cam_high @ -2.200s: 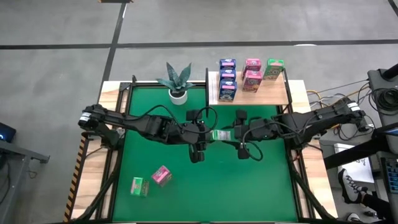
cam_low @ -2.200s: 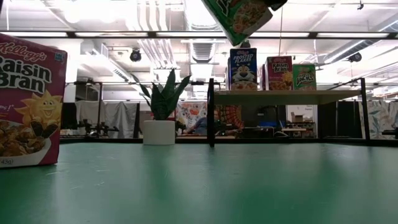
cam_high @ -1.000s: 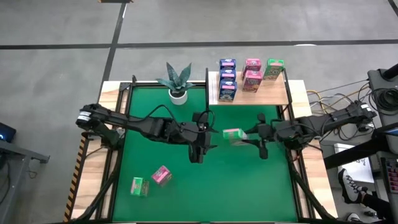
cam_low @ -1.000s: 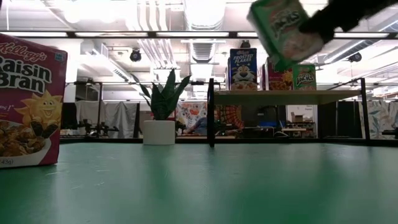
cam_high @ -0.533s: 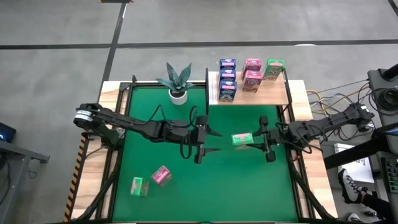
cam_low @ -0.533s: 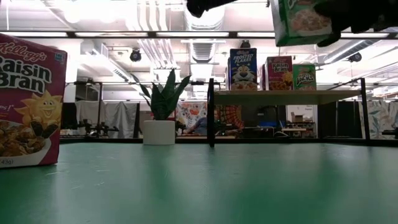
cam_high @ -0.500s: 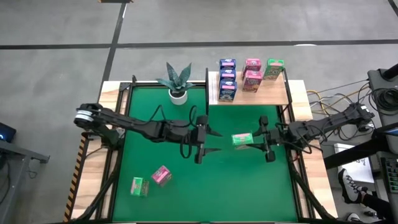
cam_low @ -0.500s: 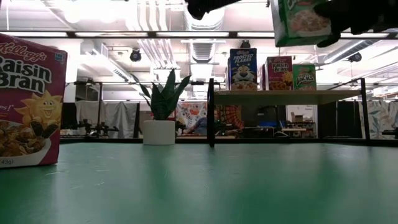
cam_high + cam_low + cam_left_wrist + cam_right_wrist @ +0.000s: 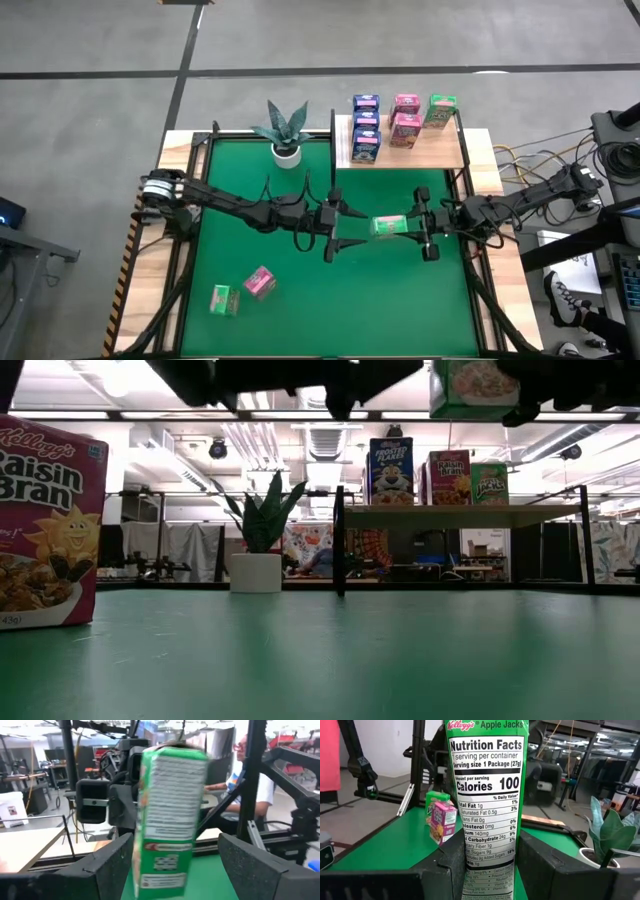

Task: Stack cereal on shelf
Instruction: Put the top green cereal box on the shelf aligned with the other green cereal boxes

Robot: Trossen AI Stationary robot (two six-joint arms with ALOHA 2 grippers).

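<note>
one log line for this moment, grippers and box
right gripper: shut on green cereal box, above mat | left gripper: open, facing box | shelf: six boxes

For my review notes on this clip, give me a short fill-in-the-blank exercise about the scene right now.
1. The right gripper holds a ____ Apple Jacks box above the mat.
2. The left gripper facing it stands ____.
3. On the green mat, the loose Raisin Bran box is ____.
4. The shelf already carries ____ boxes.

Missing words: green; open; pink; six
</note>
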